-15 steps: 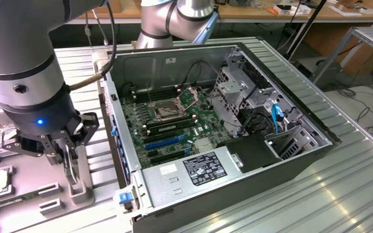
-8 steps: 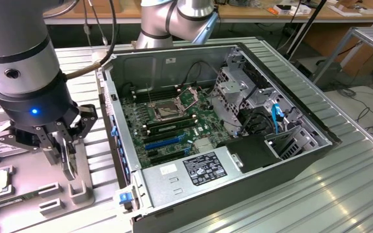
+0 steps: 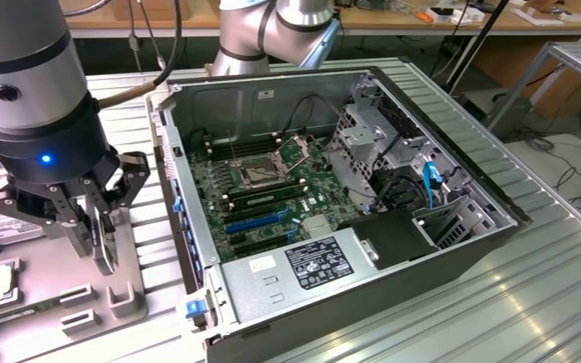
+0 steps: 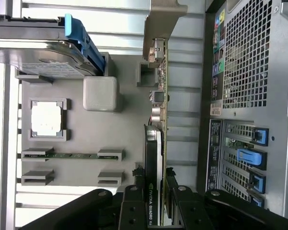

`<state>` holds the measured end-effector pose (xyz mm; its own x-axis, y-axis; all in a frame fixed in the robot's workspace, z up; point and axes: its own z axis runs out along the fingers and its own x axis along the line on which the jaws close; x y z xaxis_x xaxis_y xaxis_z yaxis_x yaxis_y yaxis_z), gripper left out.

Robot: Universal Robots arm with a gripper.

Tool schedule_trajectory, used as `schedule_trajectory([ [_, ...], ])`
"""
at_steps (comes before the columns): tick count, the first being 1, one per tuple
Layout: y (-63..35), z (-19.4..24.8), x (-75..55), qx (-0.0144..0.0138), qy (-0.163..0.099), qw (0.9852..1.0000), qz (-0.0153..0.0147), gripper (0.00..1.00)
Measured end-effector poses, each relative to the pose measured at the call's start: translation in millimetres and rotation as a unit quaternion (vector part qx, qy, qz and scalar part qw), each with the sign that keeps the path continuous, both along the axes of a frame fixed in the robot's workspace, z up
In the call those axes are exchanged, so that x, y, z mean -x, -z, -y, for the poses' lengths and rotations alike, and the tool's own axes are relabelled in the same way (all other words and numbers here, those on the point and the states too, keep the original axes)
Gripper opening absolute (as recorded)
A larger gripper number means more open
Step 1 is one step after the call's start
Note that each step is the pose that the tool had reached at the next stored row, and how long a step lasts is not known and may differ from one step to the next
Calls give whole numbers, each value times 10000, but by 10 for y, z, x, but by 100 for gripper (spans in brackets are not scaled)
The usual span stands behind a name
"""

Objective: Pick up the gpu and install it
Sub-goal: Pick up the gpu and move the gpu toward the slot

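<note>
Fingers [image 4: 140, 178] of the gripper [image 3: 91, 236] are partway closed and pinch the gpu [image 4: 156, 143] from both flat sides. In the wrist view the card is seen edge-on, its dark cover against one pad and its green board edge running away from the gripper [image 4: 156, 181] toward the silver bracket [image 4: 161, 24] at its far end.

In the exterior view the gripper sits at about eight o'clock. There the gpu [image 3: 105, 249] stands upright between the jaws, over the grey tray [image 3: 48, 291]. I cannot tell whether its lower edge still touches the tray.

The open computer case [image 3: 492, 219] fills the middle of that view and reaches toward four o'clock, so the card is just outside its nine o'clock wall. Inside lie the green motherboard [image 3: 270, 193], a blue card slot [image 3: 255, 220] and the power supply [image 3: 311, 261] at six o'clock.

On the tray [image 4: 81, 139] in the wrist view rest a hard drive [image 4: 38, 55], a processor chip [image 4: 46, 119] and a memory stick [image 4: 72, 155], all apart from the card.
</note>
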<state>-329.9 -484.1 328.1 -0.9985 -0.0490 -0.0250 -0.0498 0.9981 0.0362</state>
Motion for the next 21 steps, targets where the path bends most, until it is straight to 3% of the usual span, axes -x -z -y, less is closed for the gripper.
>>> schedule_trajectory([
  [6, -142, 0, 0, 0, 0, 10000, 0, 27],
  [14, -442, 0, 0, 0, 0, 10000, 0, 27],
  [21, -597, 0, 0, 0, 0, 10000, 0, 27],
])
